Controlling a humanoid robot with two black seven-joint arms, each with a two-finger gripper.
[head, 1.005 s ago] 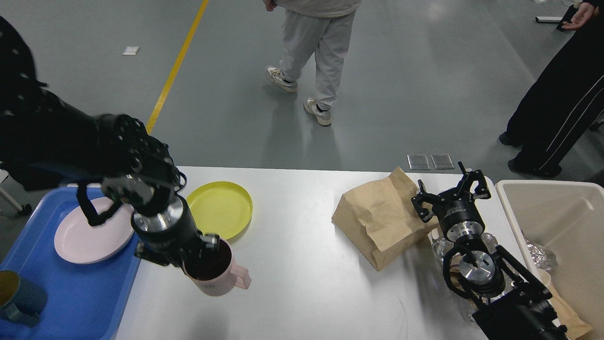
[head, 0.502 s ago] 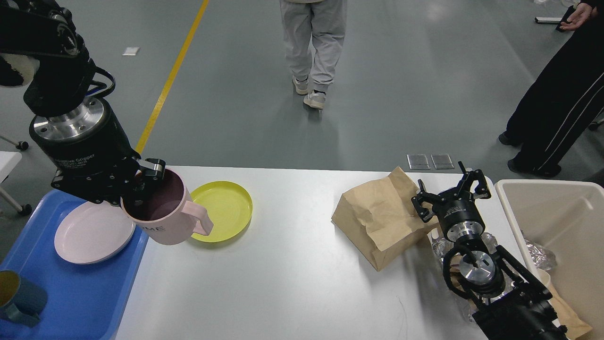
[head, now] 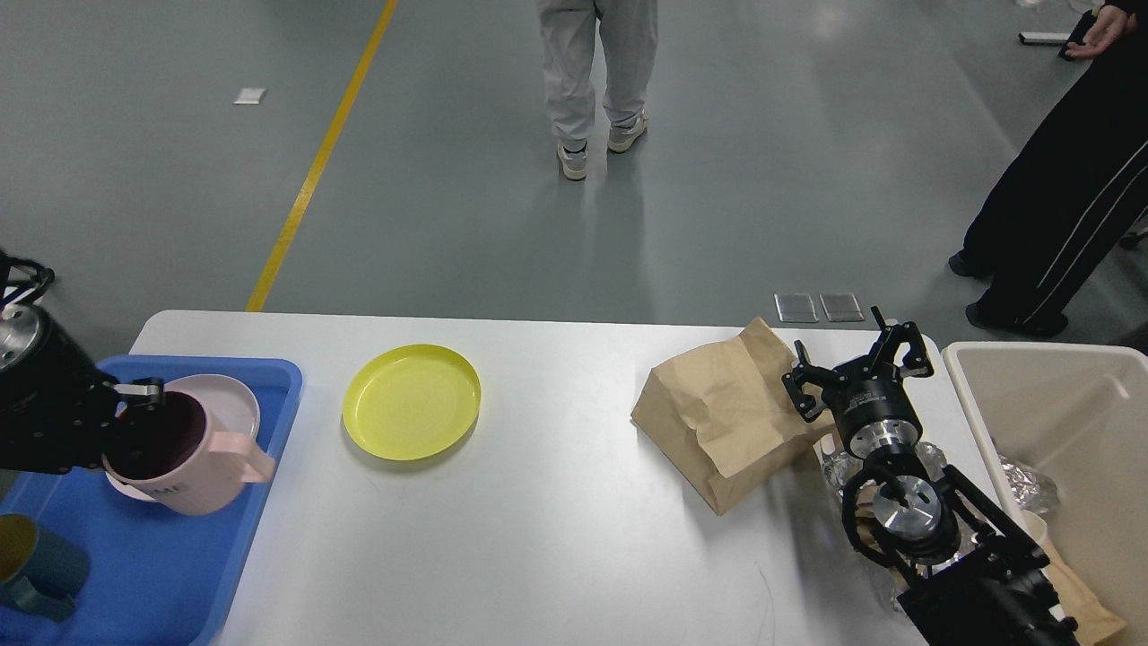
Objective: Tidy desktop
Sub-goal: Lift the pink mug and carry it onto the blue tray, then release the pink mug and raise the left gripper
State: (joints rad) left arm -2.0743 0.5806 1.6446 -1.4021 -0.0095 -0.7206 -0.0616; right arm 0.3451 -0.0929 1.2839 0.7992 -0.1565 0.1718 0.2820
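Note:
The white desktop [head: 556, 529] fills the lower half of the head view. My left gripper [head: 121, 422] is shut on the rim of a pink mug [head: 193, 462] and holds it above the blue tray [head: 152, 556], over a pink plate [head: 229, 404]. A yellow plate [head: 413, 401] lies on the desktop left of centre. A crumpled brown paper bag [head: 726, 413] lies on the right. My right gripper [head: 856, 363] is open and empty, right beside the bag's right edge.
A beige bin [head: 1067, 431] with foil and paper stands at the right edge. Crumpled foil [head: 834, 467] lies under my right arm. A blue cup [head: 36, 565] stands in the tray's near corner. Two people stand on the floor beyond the table.
My left gripper has carried the pink mug from the desktop, up and leftward, to above the blue tray. The right arm has not moved. The person in grey has moved only a little farther off.

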